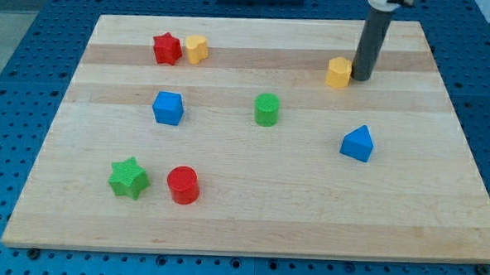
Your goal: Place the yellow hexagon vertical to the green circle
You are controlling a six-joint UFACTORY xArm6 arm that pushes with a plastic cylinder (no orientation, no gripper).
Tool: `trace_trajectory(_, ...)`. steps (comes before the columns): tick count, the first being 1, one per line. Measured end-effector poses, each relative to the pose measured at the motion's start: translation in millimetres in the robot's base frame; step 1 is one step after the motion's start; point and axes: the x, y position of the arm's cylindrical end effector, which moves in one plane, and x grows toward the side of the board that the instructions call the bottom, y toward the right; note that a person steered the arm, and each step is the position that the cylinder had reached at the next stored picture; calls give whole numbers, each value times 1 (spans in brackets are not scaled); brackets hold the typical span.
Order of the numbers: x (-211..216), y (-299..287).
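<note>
My tip (pixel 362 77), a plain dark rod with no jaws to part or close and its upper end cut off at the view's top, rests on the pale wooden board (pixel 249 225) over blue pegboard, touching the yellow hexagon (pixel 339 73) at its left, the ribbed green circle (pixel 267 109) farther lower-left.

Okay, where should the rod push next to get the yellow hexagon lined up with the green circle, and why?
Probably a short push toward the view's left. My tip sits right beside the yellow hexagon, on its right, while the green circle lies lower and further left, so the hexagon must travel left to stand directly above it.
</note>
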Motion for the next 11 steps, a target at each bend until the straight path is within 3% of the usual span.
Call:
trace_trajectory(1,-10,-25)
trace_trajectory(5,36,-43)
trace_trajectory(8,2,-103)
trace_trajectory(11,37,-114)
